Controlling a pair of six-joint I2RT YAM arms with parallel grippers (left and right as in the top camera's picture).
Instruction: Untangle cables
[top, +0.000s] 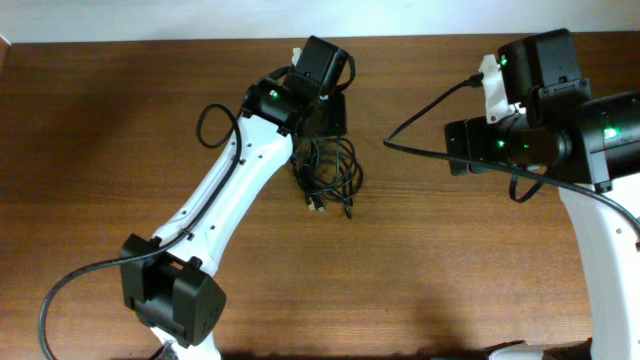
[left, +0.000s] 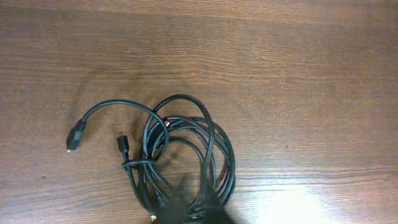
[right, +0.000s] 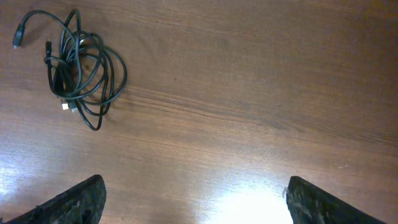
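The cables (top: 330, 172) lie as one loose black coil on the brown table, just in front of my left gripper (top: 322, 122). In the left wrist view the coil (left: 186, 146) fills the lower middle. One plug end (left: 74, 138) trails out to the left and a smaller plug (left: 122, 144) sits beside it. My left gripper (left: 194, 208) is blurred at the bottom edge, its fingers close together well above the coil's near end. My right gripper (right: 196, 199) stands wide open over bare wood, far from the cables (right: 84, 68), which show at that view's upper left.
The left arm's white link (top: 230, 190) slants from the front left base to the coil. A thick black robot cord (top: 425, 112) loops from the right arm (top: 560, 130) toward the middle. The table's far edge (top: 200, 40) runs along the top.
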